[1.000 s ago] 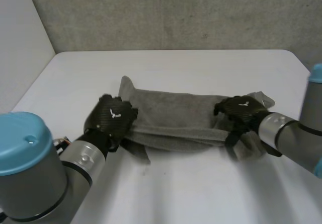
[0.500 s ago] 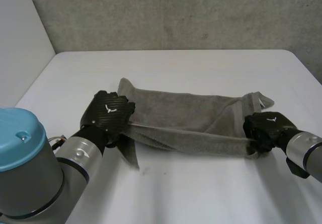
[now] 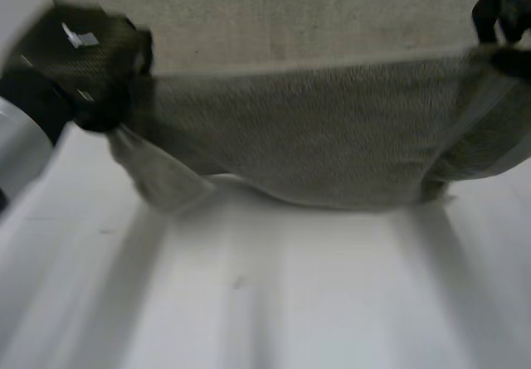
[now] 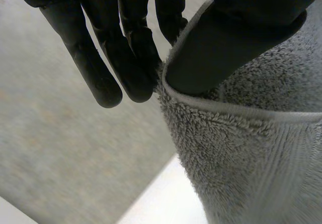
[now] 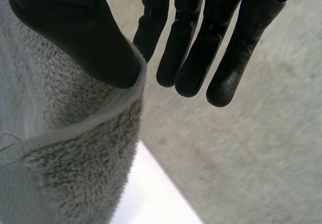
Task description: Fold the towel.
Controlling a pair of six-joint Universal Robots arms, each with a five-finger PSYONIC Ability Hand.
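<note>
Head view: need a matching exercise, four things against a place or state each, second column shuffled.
Things:
1. left hand
2. right hand
3. towel
4. table

Places or states:
a. white, beneath the hanging cloth
b. grey, spread between the two hands
c. pinches the cloth's top edge at the view's right
d. pinches the cloth's top edge at the view's left

Pairs: 1-d, 2-c, 3-b, 4-a
</note>
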